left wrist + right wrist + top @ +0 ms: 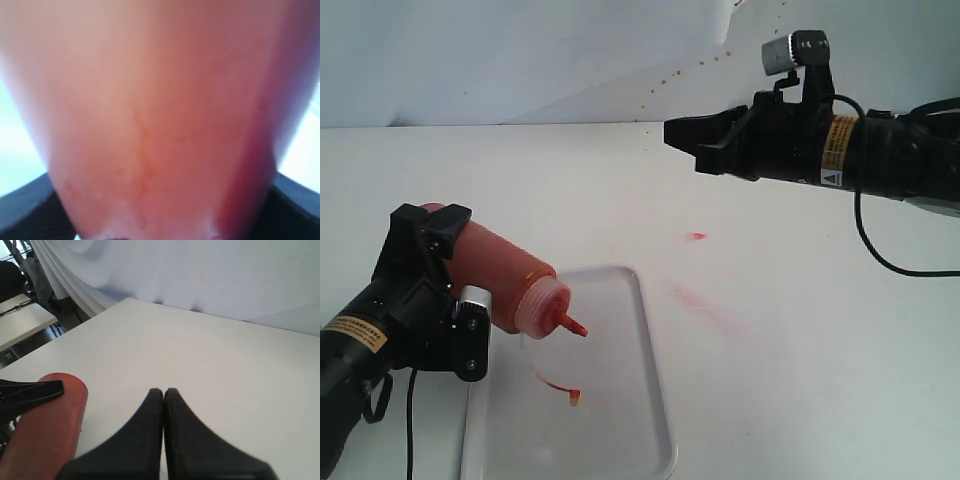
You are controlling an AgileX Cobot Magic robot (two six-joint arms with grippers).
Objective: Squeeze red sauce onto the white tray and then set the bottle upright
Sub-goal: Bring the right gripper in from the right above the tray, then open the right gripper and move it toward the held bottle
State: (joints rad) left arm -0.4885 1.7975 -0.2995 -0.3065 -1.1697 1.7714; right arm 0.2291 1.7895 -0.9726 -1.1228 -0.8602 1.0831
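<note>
My left gripper is shut on the bottle, gripping its body near the base. The bottle is tilted, and its red nozzle points down to the right, just above the white tray. A curved streak of red sauce lies on the tray below the nozzle. In the left wrist view the orange-red bottle fills the picture, with dark fingers at its sides. My right gripper hovers shut and empty at the upper right, away from the tray. Its view shows the closed gripper and the bottle's base.
Faint red smears and a small red spot mark the white table right of the tray. A white backdrop rises behind the table. The right arm's cable hangs over the table.
</note>
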